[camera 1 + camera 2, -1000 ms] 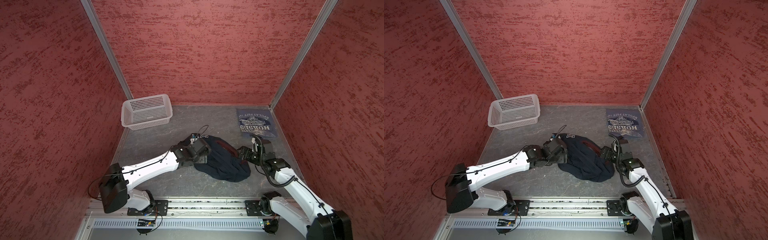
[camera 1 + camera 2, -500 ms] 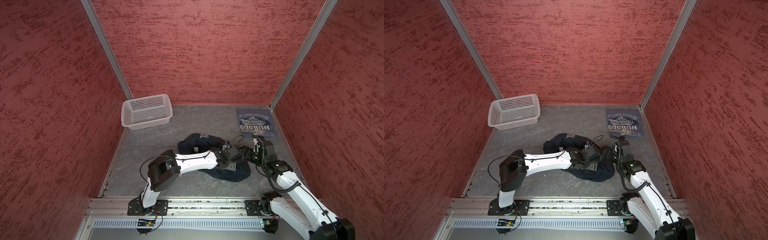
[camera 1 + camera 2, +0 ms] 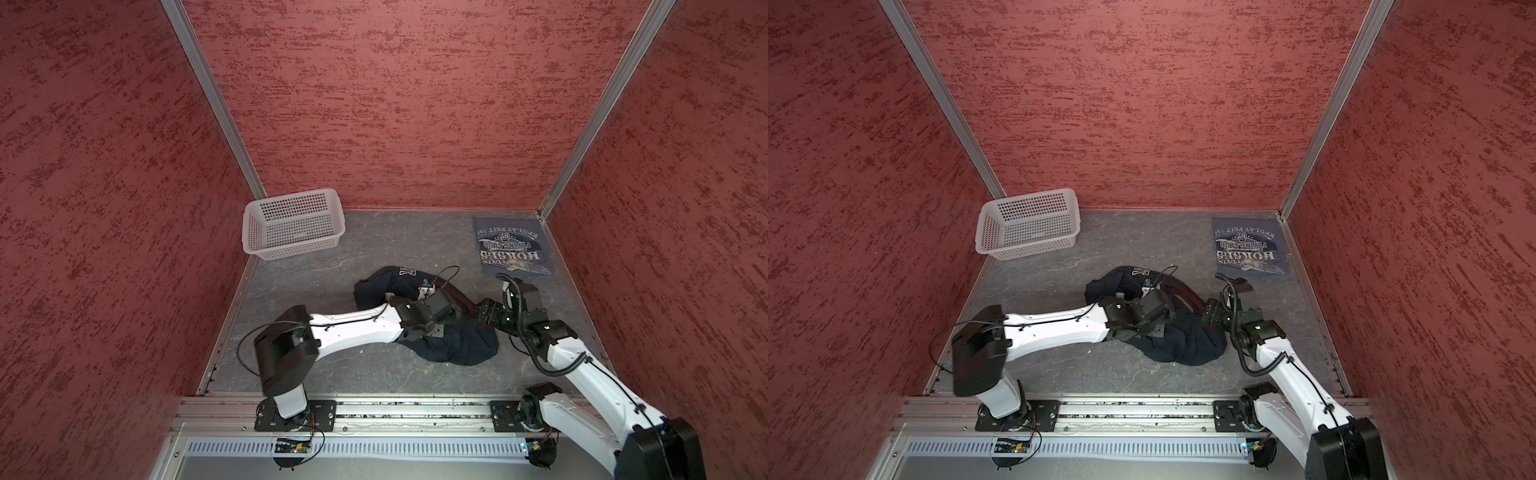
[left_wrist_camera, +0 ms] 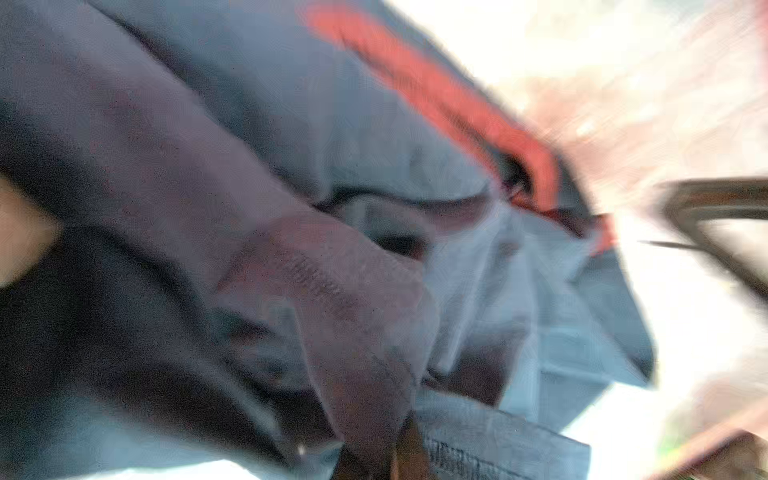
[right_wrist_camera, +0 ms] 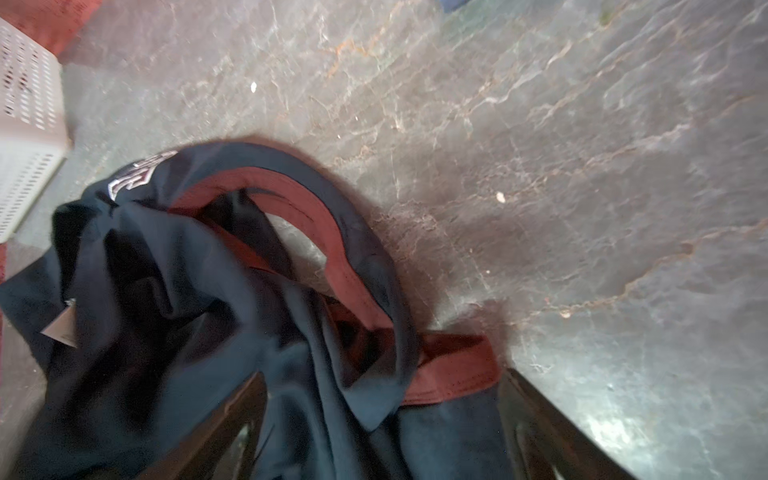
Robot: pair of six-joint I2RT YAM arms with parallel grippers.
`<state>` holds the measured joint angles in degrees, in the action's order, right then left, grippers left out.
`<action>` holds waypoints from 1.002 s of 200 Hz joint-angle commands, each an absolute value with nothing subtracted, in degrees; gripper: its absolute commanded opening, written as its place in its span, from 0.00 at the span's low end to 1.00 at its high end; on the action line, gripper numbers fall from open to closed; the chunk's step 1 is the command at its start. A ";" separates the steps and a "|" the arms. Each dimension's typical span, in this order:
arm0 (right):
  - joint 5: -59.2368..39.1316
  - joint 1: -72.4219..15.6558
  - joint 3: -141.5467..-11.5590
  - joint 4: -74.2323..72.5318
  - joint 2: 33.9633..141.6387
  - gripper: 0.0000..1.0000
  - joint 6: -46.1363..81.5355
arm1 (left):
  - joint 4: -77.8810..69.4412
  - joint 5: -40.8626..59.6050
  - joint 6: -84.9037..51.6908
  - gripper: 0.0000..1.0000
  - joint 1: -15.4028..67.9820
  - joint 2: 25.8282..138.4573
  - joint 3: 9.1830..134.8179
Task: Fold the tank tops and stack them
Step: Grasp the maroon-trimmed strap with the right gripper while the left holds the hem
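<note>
1. The left gripper (image 3: 446, 322) is clenched and sunk into the navy tank top (image 3: 461, 349). Its wrist view is blurred, but folds of cloth bunch together right at it, so it looks to be grasping the fabric.
2. Just to that gripper's right, the right gripper (image 5: 380, 397) stands released. Its two fingers (image 5: 557, 432) are spread wide, with the shirt's edge and a band of maroon trim (image 5: 453, 365) lying between them.
3. The navy tank top is a crumpled heap on the table (image 3: 332, 370), under and around both grippers. Its white-outlined lettering (image 5: 133, 174) sits on the hump on the far side of the left gripper.
4. Beyond the right gripper, toward the back wall and well apart from the heap, the grey-blue tank top (image 3: 511, 249) lies flat as a rectangle, print up.
5. Far beyond the left gripper, in the back corner on its side, stands the white basket (image 3: 293, 224).
</note>
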<state>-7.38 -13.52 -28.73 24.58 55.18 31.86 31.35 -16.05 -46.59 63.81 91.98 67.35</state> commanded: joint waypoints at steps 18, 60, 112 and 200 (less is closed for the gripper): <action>-12.92 -16.30 -30.59 19.34 61.06 0.85 30.30 | 30.17 -18.30 -47.34 0.05 60.79 73.37 54.92; -9.41 -21.24 -34.78 17.39 72.32 0.73 30.17 | 33.02 -13.01 -51.00 0.05 52.60 61.73 43.55; -5.24 -21.44 -37.28 15.35 79.06 0.36 29.38 | 31.60 -8.62 -51.76 0.05 46.12 50.79 34.57; 19.15 -20.50 -68.16 37.04 58.99 0.00 18.69 | 39.79 -5.61 -33.80 0.01 28.87 47.78 58.02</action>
